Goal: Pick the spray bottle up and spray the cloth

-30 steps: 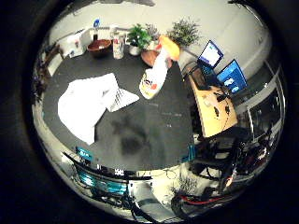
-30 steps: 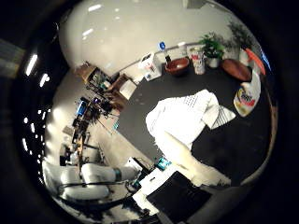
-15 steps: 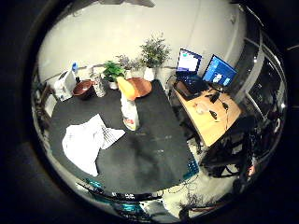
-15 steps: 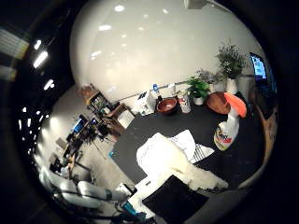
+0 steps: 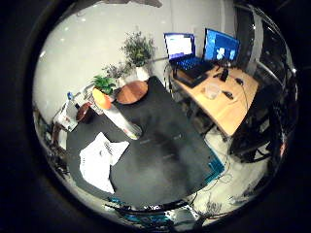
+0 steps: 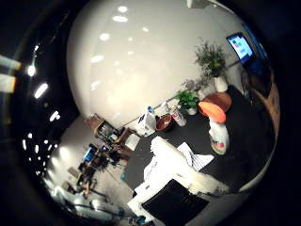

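Observation:
The spray bottle (image 5: 119,119), white with an orange head, stands upright near the middle of the black table (image 5: 165,155). A crumpled white cloth (image 5: 99,160) lies flat on the table a short way from the bottle, apart from it. My hand (image 6: 171,179) is high above the table, far from both. In the thumb side view a white finger stretches out straight beside a black part of the hand. Nothing is held.
At the table's far end sit a round wooden tray (image 5: 132,91), potted plants (image 5: 138,53), a brown bowl (image 5: 85,111) and a white container (image 5: 68,114). A wooden desk (image 5: 228,104) with a laptop and a monitor stands beside the table.
The whole picture has shifted and the table looks smaller and turned, so the camera has risen and swung. Bottle and cloth keep their places on the table.

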`<state>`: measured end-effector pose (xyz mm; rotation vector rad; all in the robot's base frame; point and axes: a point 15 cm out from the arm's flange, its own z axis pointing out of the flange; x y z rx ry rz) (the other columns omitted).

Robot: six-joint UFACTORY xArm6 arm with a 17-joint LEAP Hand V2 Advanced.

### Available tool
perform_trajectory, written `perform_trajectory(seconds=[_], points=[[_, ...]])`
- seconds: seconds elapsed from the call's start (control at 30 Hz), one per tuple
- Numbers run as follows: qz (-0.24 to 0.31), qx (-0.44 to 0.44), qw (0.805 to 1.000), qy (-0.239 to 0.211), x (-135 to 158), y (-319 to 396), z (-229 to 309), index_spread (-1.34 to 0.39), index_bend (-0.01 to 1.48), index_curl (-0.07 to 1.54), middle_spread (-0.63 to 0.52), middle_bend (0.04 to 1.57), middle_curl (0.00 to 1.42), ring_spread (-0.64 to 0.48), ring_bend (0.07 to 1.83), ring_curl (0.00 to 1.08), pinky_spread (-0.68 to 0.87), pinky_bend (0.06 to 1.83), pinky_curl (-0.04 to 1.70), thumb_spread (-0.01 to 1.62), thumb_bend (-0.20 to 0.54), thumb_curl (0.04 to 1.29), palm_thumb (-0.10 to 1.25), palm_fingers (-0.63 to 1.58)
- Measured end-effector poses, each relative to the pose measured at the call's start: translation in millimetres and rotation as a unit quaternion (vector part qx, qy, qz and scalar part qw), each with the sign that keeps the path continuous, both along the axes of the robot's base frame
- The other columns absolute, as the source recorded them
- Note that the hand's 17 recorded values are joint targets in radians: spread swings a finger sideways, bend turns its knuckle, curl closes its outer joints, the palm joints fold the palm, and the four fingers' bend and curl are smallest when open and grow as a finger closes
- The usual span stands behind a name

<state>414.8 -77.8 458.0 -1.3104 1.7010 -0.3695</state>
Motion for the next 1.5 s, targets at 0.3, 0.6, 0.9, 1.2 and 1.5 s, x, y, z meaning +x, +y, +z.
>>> perform_trajectory(seconds=[0.3, 0.6, 0.9, 1.2, 1.5], points=[[0.001, 0.08, 0.996, 0.043, 24.5, -23.2, -92.3, -0.04, 0.16, 0.29, 0.25, 0.2, 0.31, 0.36, 0.36, 0.25, 0.65, 0.9, 0.24, 1.05, -0.026, 0.44, 0.52, 0.16], [0.009, 0.12, 0.99, 0.078, 51.5, -29.6, -135.4, -0.03, 0.17, 0.29, 0.25, 0.2, 0.32, 0.37, 0.37, 0.24, 0.65, 0.92, 0.22, 1.05, -0.025, 0.44, 0.52, 0.16], [0.027, 0.155, 0.985, 0.068, 82.6, -23.0, -121.6, -0.02, 0.17, 0.29, 0.26, 0.2, 0.32, 0.37, 0.37, 0.23, 0.65, 0.92, 0.21, 1.06, -0.025, 0.44, 0.52, 0.15], [0.055, 0.17, 0.981, 0.072, 100.4, 2.2, -119.8, -0.02, 0.17, 0.3, 0.26, 0.19, 0.31, 0.38, 0.36, 0.24, 0.65, 0.93, 0.2, 1.06, -0.025, 0.44, 0.52, 0.15], [0.078, 0.183, 0.976, 0.087, 124.7, 24.8, -134.2, -0.02, 0.17, 0.3, 0.26, 0.19, 0.31, 0.38, 0.36, 0.24, 0.65, 0.94, 0.19, 1.06, -0.024, 0.44, 0.52, 0.15]])
